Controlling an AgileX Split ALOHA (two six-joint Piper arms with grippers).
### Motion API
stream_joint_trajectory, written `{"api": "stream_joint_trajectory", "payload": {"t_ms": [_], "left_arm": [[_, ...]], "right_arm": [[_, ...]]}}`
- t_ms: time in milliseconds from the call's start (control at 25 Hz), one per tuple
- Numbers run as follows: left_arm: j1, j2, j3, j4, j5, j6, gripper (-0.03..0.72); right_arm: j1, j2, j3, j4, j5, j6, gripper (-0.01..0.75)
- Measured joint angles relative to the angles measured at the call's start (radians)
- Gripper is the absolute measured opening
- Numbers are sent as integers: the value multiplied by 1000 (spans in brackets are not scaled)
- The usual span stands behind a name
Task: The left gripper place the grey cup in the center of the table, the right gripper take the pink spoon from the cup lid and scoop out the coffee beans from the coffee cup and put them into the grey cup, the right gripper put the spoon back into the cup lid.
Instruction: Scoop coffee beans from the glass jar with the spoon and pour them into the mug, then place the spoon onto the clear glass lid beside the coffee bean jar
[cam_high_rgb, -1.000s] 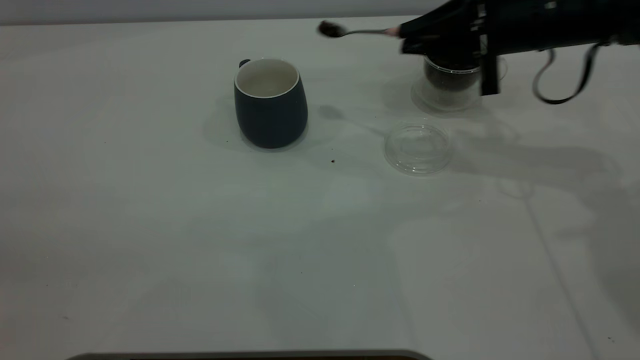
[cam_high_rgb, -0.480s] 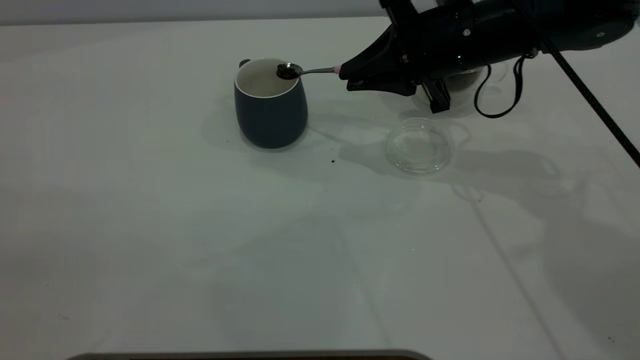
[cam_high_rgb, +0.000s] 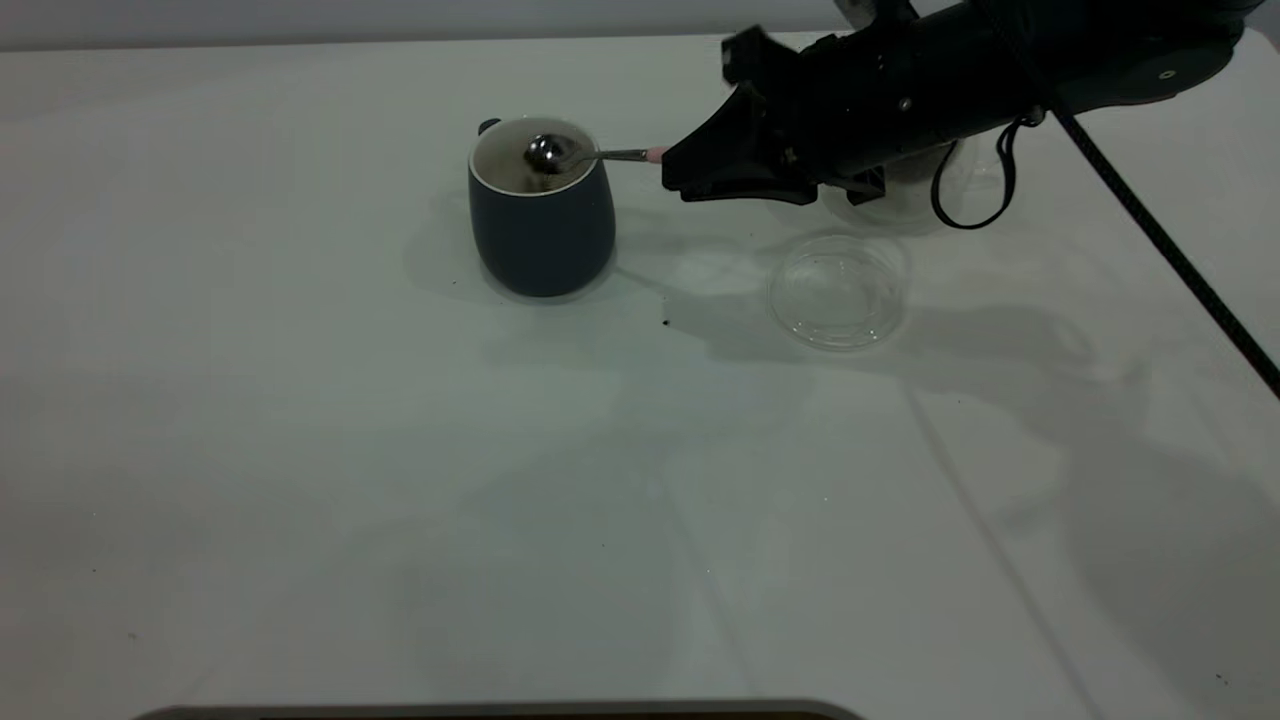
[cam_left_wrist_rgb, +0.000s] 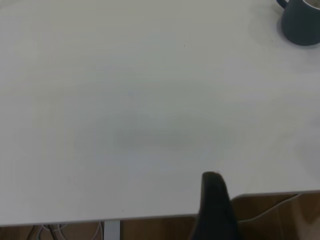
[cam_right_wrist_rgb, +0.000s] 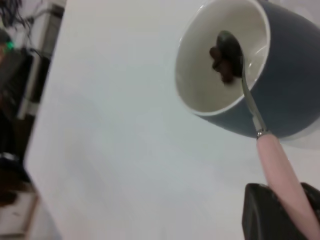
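Beans are tipping off your spoon above the cup, upper middle of the frame. Right hand is clenching the pink handle; keep rolling slowly, bowl centred inside the rim. Left hand's state: idle; whether open or closed, cannot tell.

1. We see the grey cup upright, white inside, out past the tip of the right gripper.
2. The pink spoon reaches from those closed fingers, bowl tilted over the cup's mouth.
3. Coffee beans spill beside the bowl.
4. The clear cup lid lies flat below the gripper.
5. The coffee cup stands behind it, mostly hidden.
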Motion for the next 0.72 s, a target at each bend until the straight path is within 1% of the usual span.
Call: {"api": "stream_joint_trajectory", "payload": {"t_ms": [160, 240, 360, 440, 560, 720], "left_arm": [[0, 0, 0, 0, 0, 0, 586], [0, 0, 0, 0, 0, 0, 586], [0, 0, 0, 0, 0, 1, 586], [0, 0, 0, 0, 0, 1, 586], [0, 0, 0, 0, 0, 1, 586], [0, 0, 0, 0, 0, 1, 586]], "right_arm": [[11, -36, 0, 0, -72, -84, 101], [12, -62, 0, -2, -77, -93, 101], [12, -119, 4, -57, -80, -65, 101], [3, -182, 30, -144, -78, -2, 101], [-50, -303, 119, -256, -65, 100, 101], [-202, -452, 304, -301, -28, 164, 101]]}}
